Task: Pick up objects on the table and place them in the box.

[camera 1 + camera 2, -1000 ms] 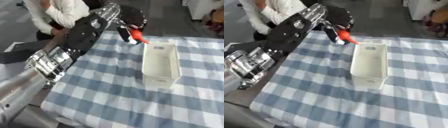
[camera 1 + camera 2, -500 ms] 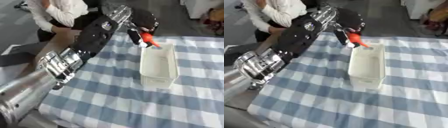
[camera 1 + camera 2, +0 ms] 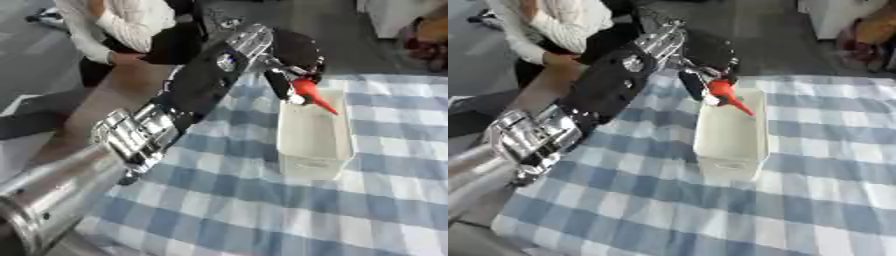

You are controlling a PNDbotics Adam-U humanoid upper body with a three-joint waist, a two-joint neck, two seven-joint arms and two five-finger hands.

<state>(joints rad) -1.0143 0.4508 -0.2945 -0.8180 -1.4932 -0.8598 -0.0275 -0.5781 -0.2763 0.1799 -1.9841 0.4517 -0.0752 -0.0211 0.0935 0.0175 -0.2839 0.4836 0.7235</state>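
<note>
One arm, black with silver joints, runs from the lower left corner up and to the right across the table edge; it is the left arm, and no other arm shows. One left hand at its end, over the far end of the box, fingers curled down around one red cone-shaped object, gripping it at its wide end. The cone's long axis runs diagonally: thick end up and left in the hand, pointed tip down and right, hanging just above the box's far opening and not touching the floor of the box as far as can be told. One white rectangular box, open-topped, long axis running from near to far, standing on one blue-and-white checked cloth that covers the table. Box interior appears white; any contents cannot be made out. The right eye view shows the cone's tip inside the box's outline, and more cloth to the right of the box; the left eye view shows more of the silver forearm at lower left.
</note>
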